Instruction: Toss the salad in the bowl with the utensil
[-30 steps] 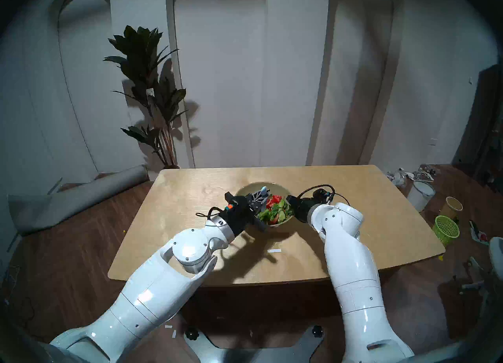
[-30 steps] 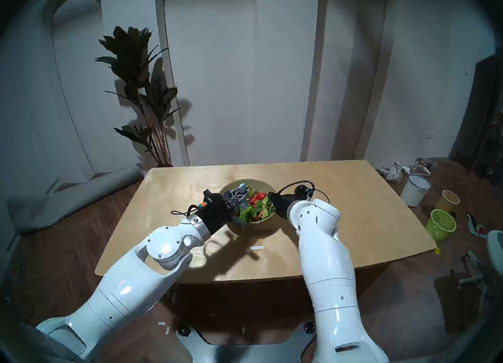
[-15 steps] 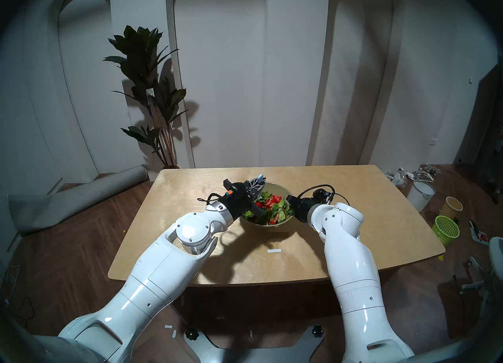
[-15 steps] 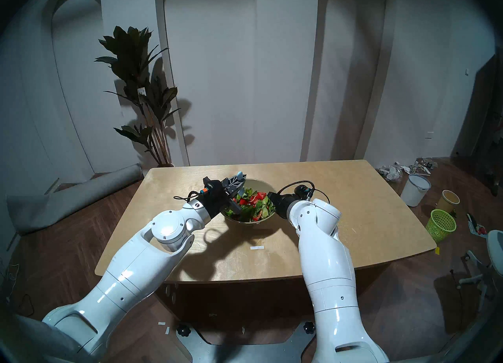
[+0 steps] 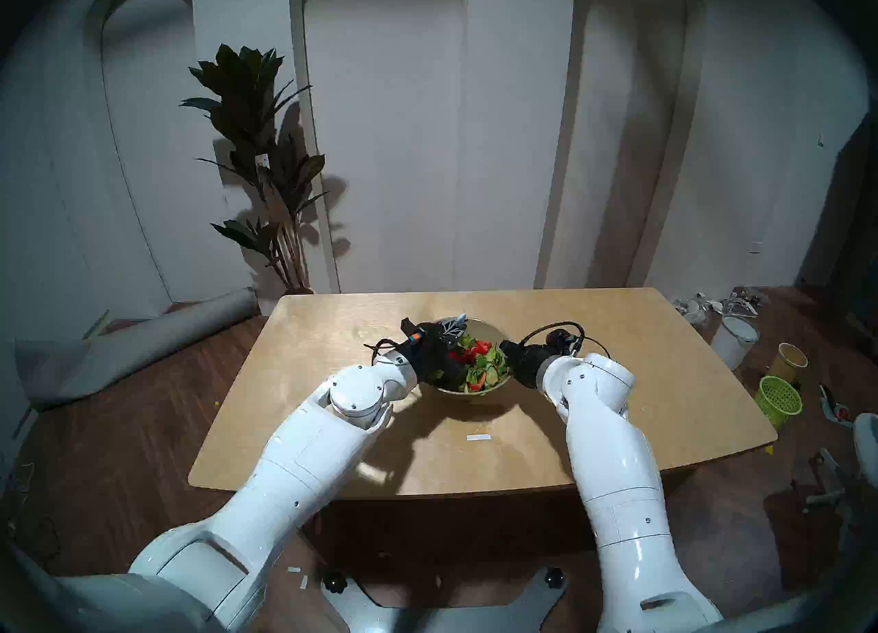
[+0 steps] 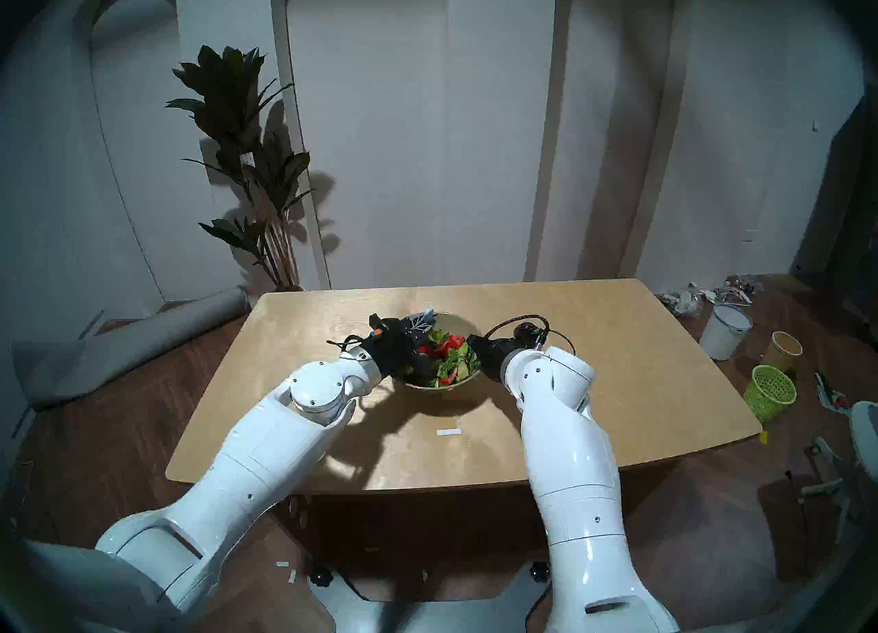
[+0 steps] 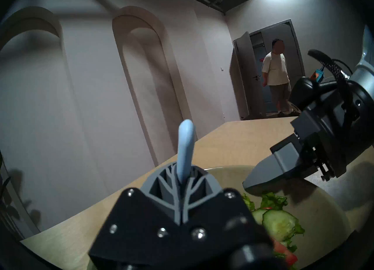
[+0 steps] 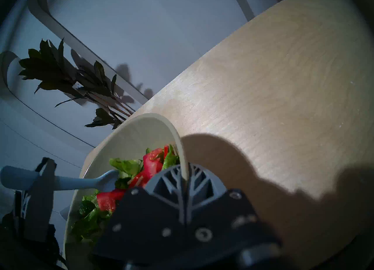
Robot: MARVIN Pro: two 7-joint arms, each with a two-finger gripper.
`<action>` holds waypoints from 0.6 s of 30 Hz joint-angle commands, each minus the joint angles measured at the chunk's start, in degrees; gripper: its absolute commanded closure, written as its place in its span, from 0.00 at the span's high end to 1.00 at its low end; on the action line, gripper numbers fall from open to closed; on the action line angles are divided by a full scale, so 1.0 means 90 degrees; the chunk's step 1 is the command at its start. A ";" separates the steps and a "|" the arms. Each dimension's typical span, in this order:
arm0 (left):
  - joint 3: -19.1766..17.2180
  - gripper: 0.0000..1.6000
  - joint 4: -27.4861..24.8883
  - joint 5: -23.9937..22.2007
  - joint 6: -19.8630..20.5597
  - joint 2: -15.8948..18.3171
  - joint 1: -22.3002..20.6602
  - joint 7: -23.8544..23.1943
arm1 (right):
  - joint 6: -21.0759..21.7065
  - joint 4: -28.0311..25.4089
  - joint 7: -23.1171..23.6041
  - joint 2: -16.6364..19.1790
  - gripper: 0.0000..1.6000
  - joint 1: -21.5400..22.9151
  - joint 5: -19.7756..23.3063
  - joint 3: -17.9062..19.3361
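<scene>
Utensil [image 8: 85, 183] tines buried in salad [image 8: 129, 168]

Head pair looks down from above; wrist cameras sit close, all sharing the bowl [image 5: 494, 332].

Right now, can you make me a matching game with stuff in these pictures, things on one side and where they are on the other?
Things:
1. utensil
2. bowl
3. lime-green basket
4. paper strip

Places:
A. on the floor right of the table
B. flat on the table, nearer the robot than the bowl
C. clamped in the left gripper
D. rim pinched by the right gripper

Pairs: 1-C, 2-D, 3-A, 4-B
</scene>
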 commanded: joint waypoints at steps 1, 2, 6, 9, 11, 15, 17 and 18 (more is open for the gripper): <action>0.0063 0.00 0.0149 -0.0092 -0.0113 -0.0197 -0.0371 -0.0269 | -0.0011 -0.0113 0.0007 -0.0002 0.00 0.0030 0.0012 0.0016; 0.0063 0.00 0.0061 -0.0137 -0.0014 -0.0149 -0.0309 -0.0334 | -0.0010 -0.0114 0.0007 -0.0002 0.00 0.0029 0.0012 0.0016; 0.0028 0.00 -0.0402 -0.0321 0.0300 0.0053 -0.0007 -0.0527 | -0.0010 -0.0116 0.0006 -0.0002 0.00 0.0029 0.0012 0.0016; 0.0005 0.00 -0.0655 -0.0390 0.0357 0.0174 0.0143 -0.0593 | -0.0010 -0.0115 0.0006 -0.0002 0.00 0.0029 0.0012 0.0016; -0.0027 0.00 -0.0884 -0.0462 0.0500 0.0272 0.0259 -0.0669 | -0.0010 -0.0114 0.0006 -0.0002 0.00 0.0029 0.0012 0.0016; -0.0096 0.00 -0.1269 -0.0580 0.0721 0.0444 0.0449 -0.0780 | -0.0011 -0.0113 0.0007 -0.0002 0.00 0.0030 0.0012 0.0016; -0.0125 0.00 -0.1354 -0.0630 0.0754 0.0497 0.0497 -0.0839 | -0.0011 -0.0113 0.0007 -0.0002 0.00 0.0030 0.0012 0.0016; -0.0148 0.00 -0.1429 -0.0712 0.0926 0.0527 0.0531 -0.0894 | -0.0011 -0.0113 0.0007 -0.0002 0.00 0.0030 0.0012 0.0016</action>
